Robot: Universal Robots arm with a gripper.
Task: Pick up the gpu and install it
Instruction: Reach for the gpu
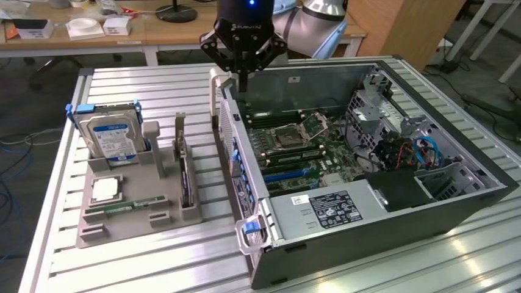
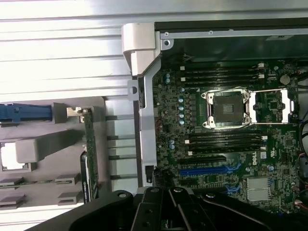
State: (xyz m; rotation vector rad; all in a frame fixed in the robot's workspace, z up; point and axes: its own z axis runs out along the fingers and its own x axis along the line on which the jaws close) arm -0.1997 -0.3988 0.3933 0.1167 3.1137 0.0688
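In the exterior view, the black two-fingered gripper (image 1: 241,82) hangs with its fingers pressed together, holding nothing, over the eleven o'clock corner of the open grey metal computer case (image 1: 456,204). The gpu (image 1: 184,168), a thin dark card with a silvery end bracket, stands on edge in the grey plastic parts tray (image 1: 143,183) at the case's nine o'clock (the exterior view's left). In the wrist view, the card (image 2: 89,144) shows edge-on in its tray slot, apart from the case wall.

Bright overhead light glares white off the ribbed metal tabletop (image 1: 163,91) in both views, while the open computer case (image 1: 407,229) holds a dimmer, shadowed interior.
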